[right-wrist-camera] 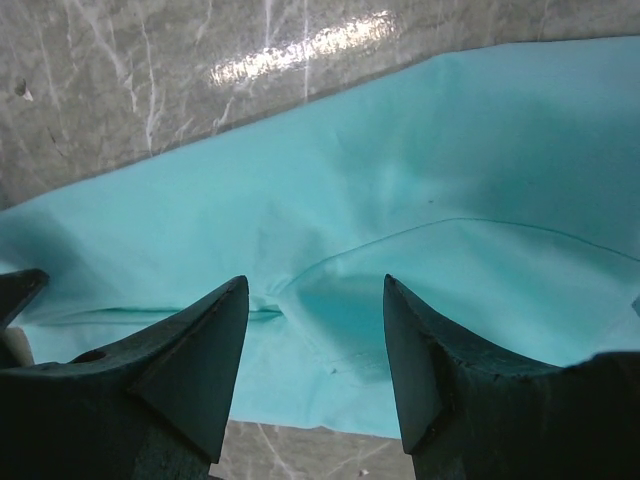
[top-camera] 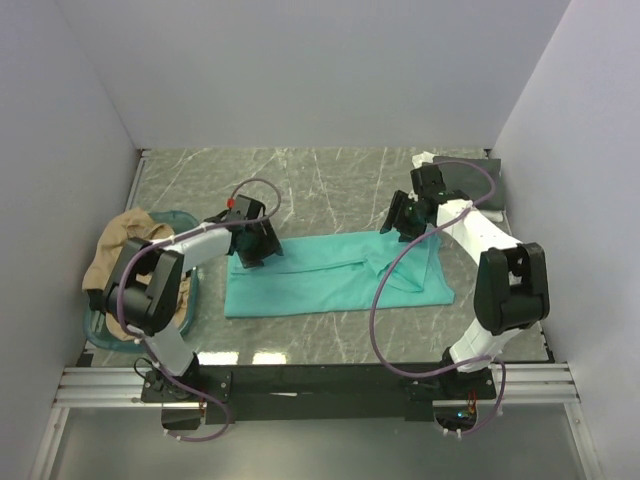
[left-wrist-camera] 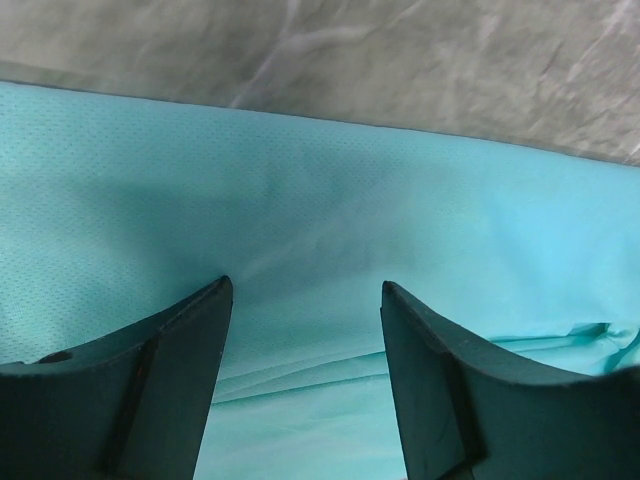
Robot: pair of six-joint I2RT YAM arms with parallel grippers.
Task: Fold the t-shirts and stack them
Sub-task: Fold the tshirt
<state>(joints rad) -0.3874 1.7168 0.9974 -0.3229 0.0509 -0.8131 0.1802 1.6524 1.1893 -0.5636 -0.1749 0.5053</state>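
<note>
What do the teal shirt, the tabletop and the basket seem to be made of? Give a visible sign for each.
Teal shirt: soft knit cloth, matt; fine dotted texture, creases.
Tabletop: grey marble-look stone or laminate, glossy; pale veins, glare.
Basket: probably teal plastic; thin rigid rim, mostly hidden.

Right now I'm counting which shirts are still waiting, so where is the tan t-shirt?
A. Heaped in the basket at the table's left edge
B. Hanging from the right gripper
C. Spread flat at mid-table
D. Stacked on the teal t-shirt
A: the tan t-shirt sits bunched in the basket at the left edge, apart from the teal t-shirt, which lies flat at mid-table.
</note>
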